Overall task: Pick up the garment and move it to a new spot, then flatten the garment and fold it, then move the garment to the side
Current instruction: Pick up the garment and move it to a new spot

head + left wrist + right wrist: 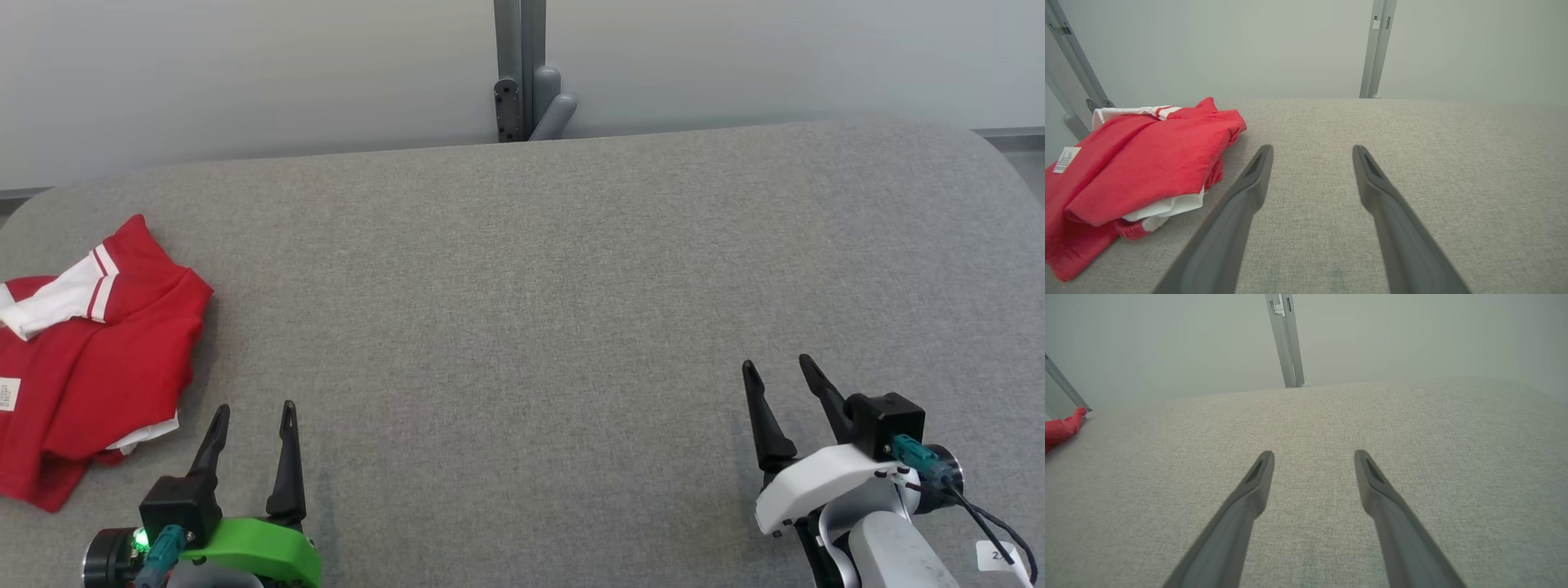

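Here I am at the grey surface (531, 269), and the garment (98, 359) is off to my left. It is a red top with white trim, bunched and doubled over itself at the left end of the surface, and it runs out past the left edge of my head view. A white label (8, 394) faces up on it.

My left end effector (255, 407) hangs just beside the heap, fingers spread wide with nothing between them. From the left wrist, the garment (1139, 171) lies to the left of the left end effector (1312, 149). Its nearest fold and a tongue of white cloth come close to my left-hand finger but do not touch it.

My right end effector (775, 362) is well apart, over bare surface on the right side, also wide open and holding nothing. From that wrist I catch just a red corner of the garment (1061, 426) at the far left edge.

So here is what the coming move turns on. The garment lies left and slightly ahead of the left end effector, and the left arm is by far the nearer. The heap's longer run goes from my side toward the wall, roughly in line with my fingers. I judge the reach has to swing sideways to the left, not straight ahead.

The pick-up is not yet begun. It is soft, layered cloth, so a pinch on the top fold may well lift one layer alone.
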